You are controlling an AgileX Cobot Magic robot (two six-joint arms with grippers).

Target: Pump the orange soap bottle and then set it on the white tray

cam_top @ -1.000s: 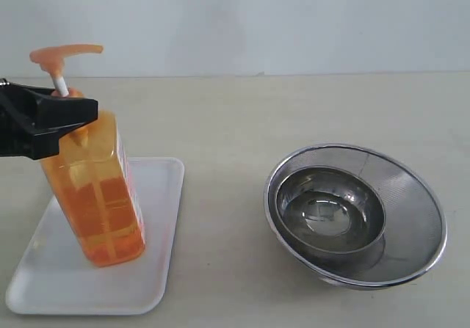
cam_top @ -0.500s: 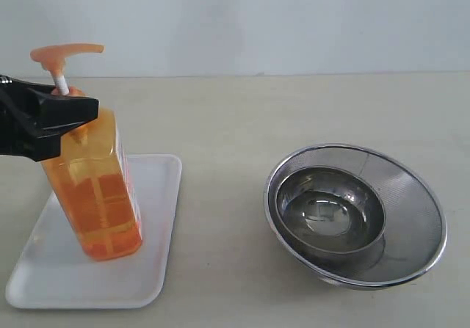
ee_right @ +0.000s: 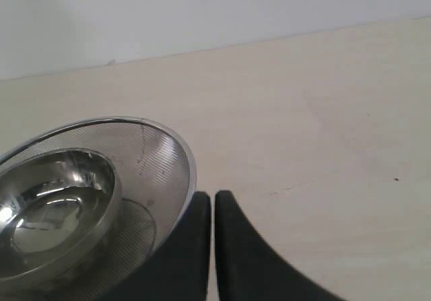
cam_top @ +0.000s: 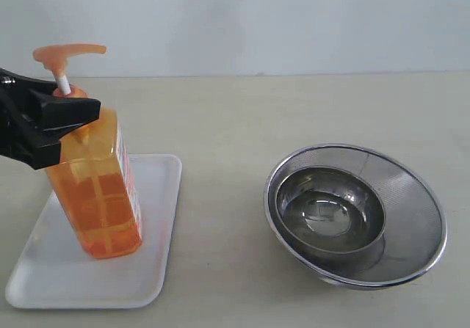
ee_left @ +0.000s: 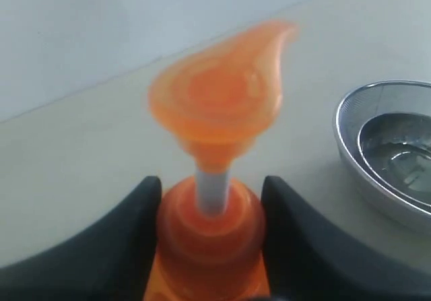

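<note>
Here my left gripper point(ee_left: 211, 207) is clamped on the orange soap bottle point(cam_top: 99, 196), one black finger on each side of its shoulder just under the collar. The pump head point(cam_top: 66, 51) stands raised on its white stem above my fingers, its spout pointing toward the bowls. The bottle leans a little, top tipped toward my arm, and its base is down on the white tray point(cam_top: 158, 196); I cannot tell whether the base sits flat. On the table point(cam_top: 294, 108), well apart from the tray, a steel mesh bowl point(cam_top: 411, 203) holds a smaller steel bowl point(cam_top: 330, 210). My right gripper point(ee_right: 212, 203) is beside the mesh bowl's rim, jaws pressed together with nothing between them.
</note>
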